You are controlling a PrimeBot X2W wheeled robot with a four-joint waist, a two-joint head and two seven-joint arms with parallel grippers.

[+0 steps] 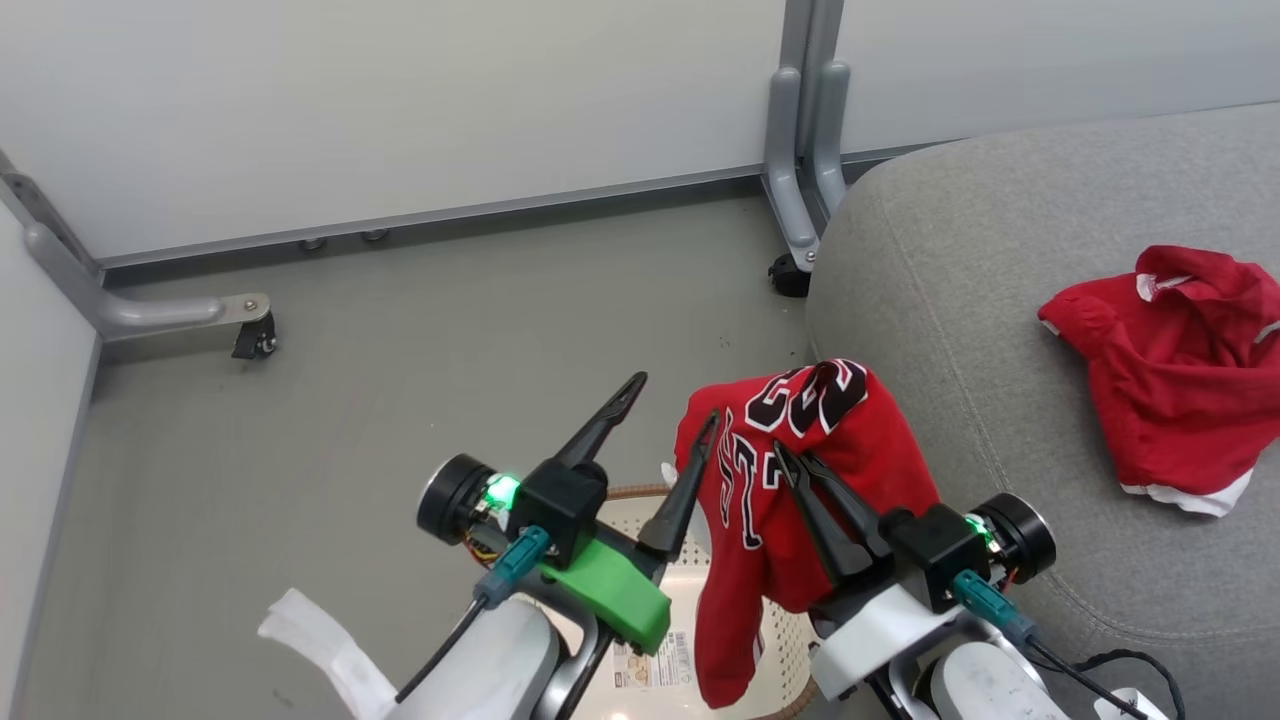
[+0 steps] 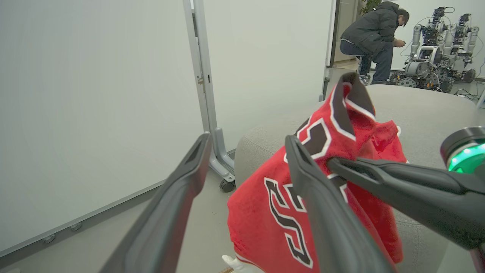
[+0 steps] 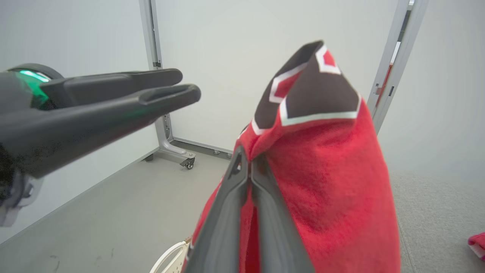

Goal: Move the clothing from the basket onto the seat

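**Jersey pinched at the seat's left edge**

The right gripper [image 1: 790,452] has its fingers pressed together on the jersey [image 1: 870,450], which hangs above the basket [image 1: 625,492] beside the seat's [image 1: 960,280] rounded left edge. The left gripper [image 1: 677,397] is spread wide just left of the cloth and holds nothing. The shorts [image 1: 1170,380] lie far right on the seat, with open cushion between. Bare floor [image 1: 400,380] stretches left to the wall panels [image 1: 400,100].

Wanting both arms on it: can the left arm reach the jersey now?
Likely yes: the left gripper, jaws open, sits beside the jersey with nothing between; the right gripper holds it up.
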